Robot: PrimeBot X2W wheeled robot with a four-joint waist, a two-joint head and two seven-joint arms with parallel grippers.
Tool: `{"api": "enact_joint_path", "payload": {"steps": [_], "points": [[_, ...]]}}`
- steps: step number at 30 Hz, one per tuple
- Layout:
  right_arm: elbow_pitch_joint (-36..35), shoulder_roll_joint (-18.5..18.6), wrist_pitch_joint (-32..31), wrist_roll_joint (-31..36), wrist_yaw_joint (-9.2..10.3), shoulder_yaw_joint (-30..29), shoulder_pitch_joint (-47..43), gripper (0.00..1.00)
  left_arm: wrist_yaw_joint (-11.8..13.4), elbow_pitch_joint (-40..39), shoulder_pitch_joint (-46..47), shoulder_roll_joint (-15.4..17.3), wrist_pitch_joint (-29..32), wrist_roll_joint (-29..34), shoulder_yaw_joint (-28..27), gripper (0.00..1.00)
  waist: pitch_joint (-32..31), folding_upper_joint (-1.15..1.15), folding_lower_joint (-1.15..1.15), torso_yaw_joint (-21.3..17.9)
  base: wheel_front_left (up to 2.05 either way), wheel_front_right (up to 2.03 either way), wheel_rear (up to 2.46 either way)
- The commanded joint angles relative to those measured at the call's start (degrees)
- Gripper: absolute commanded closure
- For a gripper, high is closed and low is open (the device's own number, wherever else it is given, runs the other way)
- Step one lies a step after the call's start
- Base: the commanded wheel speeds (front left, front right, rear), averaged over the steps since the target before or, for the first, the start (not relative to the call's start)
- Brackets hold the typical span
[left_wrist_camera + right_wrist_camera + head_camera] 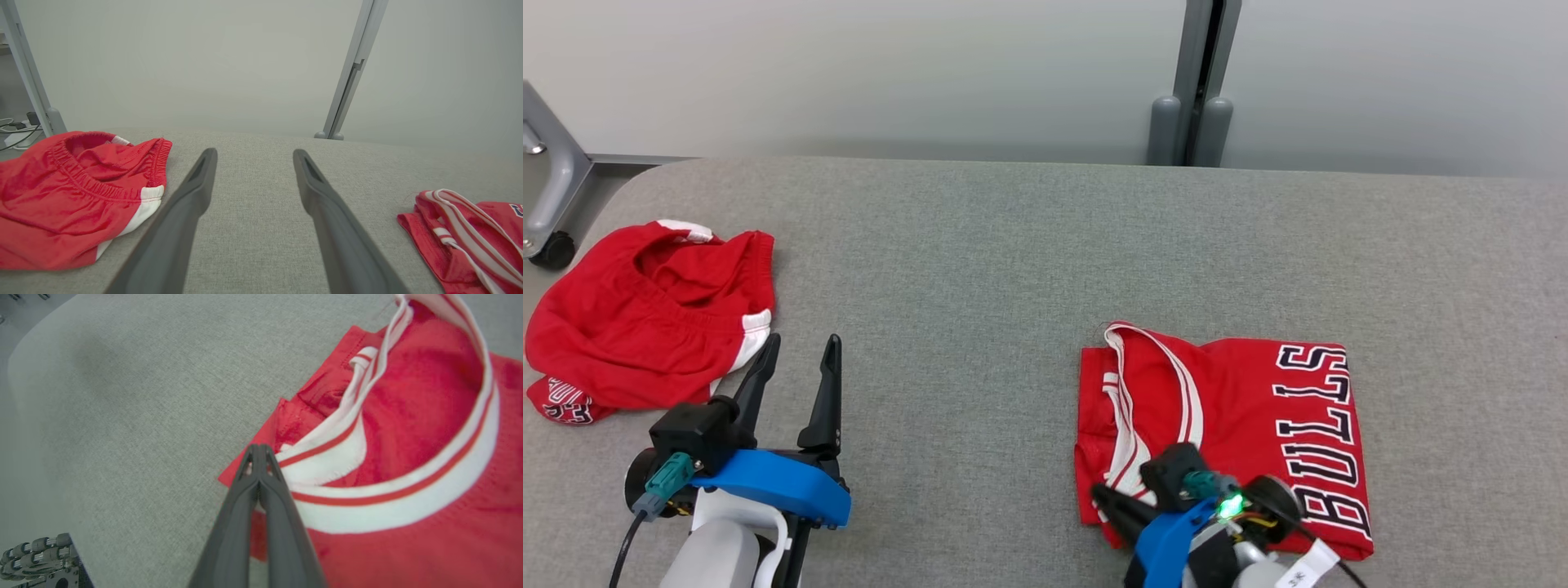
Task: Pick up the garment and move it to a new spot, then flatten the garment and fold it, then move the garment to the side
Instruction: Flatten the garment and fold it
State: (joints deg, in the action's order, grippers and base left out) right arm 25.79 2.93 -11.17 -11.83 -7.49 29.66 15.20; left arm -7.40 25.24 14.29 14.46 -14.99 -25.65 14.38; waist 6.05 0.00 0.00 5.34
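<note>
A red jersey (1241,408) with white trim and "BULLS" lettering lies folded flat on the right of the grey table; it also shows as the jersey (470,237) and the jersey (408,437). My right gripper (1098,494) is shut, and in its wrist view the right gripper (258,447) has its tips over the jersey's near left edge. I see no cloth pinched between them. Crumpled red shorts (645,327) lie at the far left, also seen as the shorts (61,196). My left gripper (800,343) stands open just right of the shorts; the left gripper (253,153) holds nothing.
The grey cloth-covered table (1013,269) has a rounded far-left corner. A grey post (1196,122) stands behind the back edge against a pale wall. A metal frame with a caster (551,237) sits off the table's left side.
</note>
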Motion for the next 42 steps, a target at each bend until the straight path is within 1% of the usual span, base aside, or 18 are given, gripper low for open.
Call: {"api": "enact_joint_path", "payload": {"steps": [1, 7, 8, 10, 12, 14, 18, 22, 24, 26, 28, 30, 37, 42], "points": [[0.34, 0.00, 0.37, -1.13, -0.01, 1.18, 0.68, 1.00, -0.10, -0.08, 0.72, 0.08, -0.26, -0.01, 0.08, 0.00, 0.07, 0.00, 0.00, 0.20, 0.00, 0.00, 0.00], [-0.97, 0.00, 0.66, -12.81, -0.01, 11.02, 2.24, 1.00, -0.10, -0.24, -0.07, 0.16, -0.26, -0.03, -0.41, 0.00, 0.12, 0.00, 0.00, 0.47, 0.00, 0.00, 0.00], [-1.65, 0.01, 1.25, -14.57, -0.01, 11.73, 2.68, 1.00, -0.10, -0.29, -0.20, 0.23, -0.26, -0.03, -0.58, 0.00, 0.16, 0.00, 0.00, 0.39, 0.00, 0.00, 0.00], [-2.54, 0.06, 2.97, -15.80, -0.01, 11.79, 3.75, 1.00, -0.09, -0.44, -0.44, 0.36, -0.26, -0.01, -0.94, 0.00, 0.20, 0.00, 0.00, 0.15, 0.00, 0.00, 0.00], [-3.24, 0.06, 5.11, -16.00, -0.01, 10.07, 4.29, 1.00, -0.09, -0.50, -0.55, 0.39, -0.26, 0.09, -1.25, 0.00, 0.19, 0.00, 0.00, -0.08, 0.00, 0.00, 0.00], [-3.98, 0.36, 7.63, -14.48, -0.01, 6.58, 4.84, 1.00, -0.05, -0.57, -0.57, 0.25, -0.26, 0.27, -1.35, 0.00, 0.11, 0.00, 0.00, -0.27, 0.00, 0.00, 0.00], [-4.23, 0.88, 11.58, -8.29, -0.01, -3.67, 3.66, 1.00, 0.04, -0.74, -0.72, 0.15, -0.26, 0.53, -1.46, 0.00, 0.07, 0.00, 0.00, -0.63, 0.00, 0.00, 0.00], [-2.48, 0.36, 12.86, -1.37, -0.01, -12.82, 1.86, 1.00, 0.02, -0.92, -0.45, 0.21, -0.26, 0.55, -1.38, 0.00, 0.46, 0.00, 0.00, -0.71, 0.00, 0.00, 0.00], [-0.68, 0.10, 13.27, 1.26, -0.01, -15.19, 1.63, 1.00, 0.02, -0.95, 0.07, 0.16, -0.26, 0.63, -1.19, 0.00, 0.85, 0.00, 0.00, -0.59, 0.00, 0.00, 0.00], [1.62, -0.04, 13.58, 3.44, -0.01, -16.24, 1.74, 1.00, 0.00, -0.90, 0.73, 0.03, -0.26, 0.70, -0.85, 0.00, 1.23, 0.00, 0.00, -0.24, 0.00, 0.00, 0.00], [3.78, -0.07, 14.15, 4.04, -0.01, -15.50, 2.46, 1.00, -0.01, -0.80, 1.38, -0.15, -0.26, 0.70, -0.42, 0.00, 1.64, 0.00, 0.00, 0.20, 0.00, 0.00, 0.00], [5.88, -0.09, 14.31, 2.76, -0.01, -13.68, 3.47, 1.00, -0.02, -0.84, 1.70, -0.20, -0.26, 0.70, -0.16, 0.00, 2.08, 0.00, 0.00, 0.61, 0.00, 0.00, 0.00], [12.70, 0.01, 13.82, -0.56, -0.01, -4.81, 7.90, 1.00, -0.05, -0.68, 2.45, -0.31, -0.26, 0.75, 0.23, 0.00, 3.46, 0.00, 0.00, 1.90, 0.00, 0.00, 0.00], [16.53, -0.01, 12.74, -4.36, -0.01, 0.74, 10.14, 1.00, -0.07, -0.06, 3.23, -0.90, -0.26, 0.88, 1.47, 0.00, 3.83, 0.00, 0.00, 3.53, 0.00, 0.00, 0.00]]}}
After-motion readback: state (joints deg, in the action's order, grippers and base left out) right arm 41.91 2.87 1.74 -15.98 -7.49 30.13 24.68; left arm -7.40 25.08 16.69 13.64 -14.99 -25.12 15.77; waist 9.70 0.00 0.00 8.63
